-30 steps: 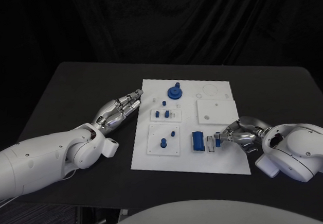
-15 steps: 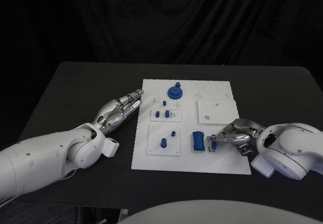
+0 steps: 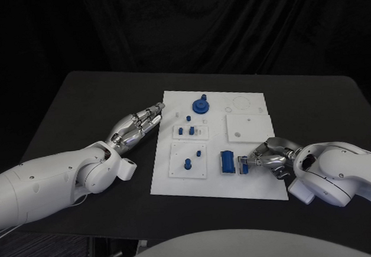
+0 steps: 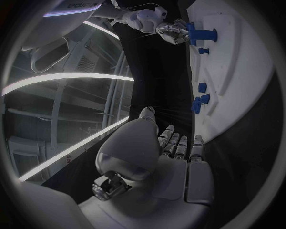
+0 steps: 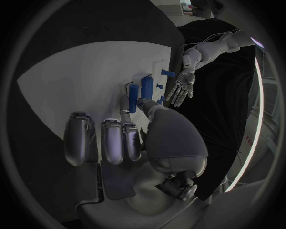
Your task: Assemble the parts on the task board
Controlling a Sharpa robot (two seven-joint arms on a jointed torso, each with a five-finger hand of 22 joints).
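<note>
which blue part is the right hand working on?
The small blue piece at the board's near right, just right of the long blue block; the pegs and round blue part sit farther off.

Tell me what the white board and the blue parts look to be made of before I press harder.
The task board looks like matte white plastic: flat, even, no glare. The blue parts, such as the round one at the far end, look like moulded or printed plastic, uniform in colour with a dull sheen. Neither can be confirmed by sight alone.
</note>
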